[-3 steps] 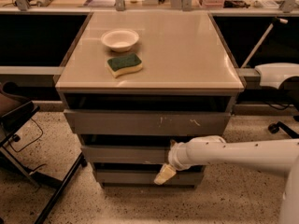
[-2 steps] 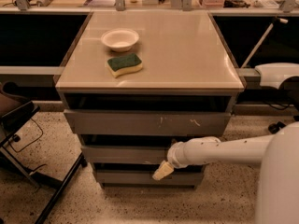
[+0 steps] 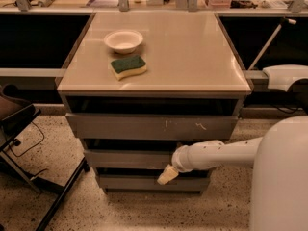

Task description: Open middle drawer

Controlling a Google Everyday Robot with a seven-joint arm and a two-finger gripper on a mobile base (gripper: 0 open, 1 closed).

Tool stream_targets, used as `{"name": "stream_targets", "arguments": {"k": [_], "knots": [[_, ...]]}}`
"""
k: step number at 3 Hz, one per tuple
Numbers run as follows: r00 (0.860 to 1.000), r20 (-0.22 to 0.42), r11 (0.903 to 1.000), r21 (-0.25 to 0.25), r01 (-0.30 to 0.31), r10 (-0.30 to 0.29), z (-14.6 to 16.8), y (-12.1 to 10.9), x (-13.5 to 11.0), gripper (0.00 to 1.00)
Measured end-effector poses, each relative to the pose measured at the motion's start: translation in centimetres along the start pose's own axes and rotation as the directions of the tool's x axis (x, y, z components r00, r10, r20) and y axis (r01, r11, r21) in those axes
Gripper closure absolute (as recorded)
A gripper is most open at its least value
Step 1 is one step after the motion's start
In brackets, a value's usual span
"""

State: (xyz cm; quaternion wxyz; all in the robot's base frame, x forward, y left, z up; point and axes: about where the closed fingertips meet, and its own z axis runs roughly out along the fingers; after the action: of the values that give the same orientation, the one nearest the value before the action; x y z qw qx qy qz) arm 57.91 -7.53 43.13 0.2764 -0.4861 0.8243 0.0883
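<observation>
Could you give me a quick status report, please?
Gripper just under the middle drawer front edge. Drawer not visibly pulled out. Bowl and sponge up top, out of the path.

I see the gripper (image 3: pixel 166 176), smooth cream plastic, under the worktop's (image 3: pixel 192 57) front edge, beside the middle drawer's (image 3: pixel 127 159) matt grey front. The worktop looks smooth and faintly glossy; the sponge (image 3: pixel 128 66) has a rough green top.

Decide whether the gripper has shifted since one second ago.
Yes, slightly: the gripper has edged down and left against the bottom drawer front, and now sits at the lower edge of the middle drawer.
</observation>
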Motion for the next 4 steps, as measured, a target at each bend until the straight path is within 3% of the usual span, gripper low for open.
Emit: {"name": "stream_targets", "arguments": {"k": [1, 2, 4], "knots": [[0.999, -0.039, 0.9996, 0.024, -0.018, 0.019, 3.04, -1.18, 0.46, 0.0], [0.998, -0.056, 0.9996, 0.028, 0.0, 0.002, 3.42, -1.52, 0.41, 0.0], [0.998, -0.056, 0.9996, 0.028, 0.0, 0.002, 3.42, -1.52, 0.41, 0.42]]}}
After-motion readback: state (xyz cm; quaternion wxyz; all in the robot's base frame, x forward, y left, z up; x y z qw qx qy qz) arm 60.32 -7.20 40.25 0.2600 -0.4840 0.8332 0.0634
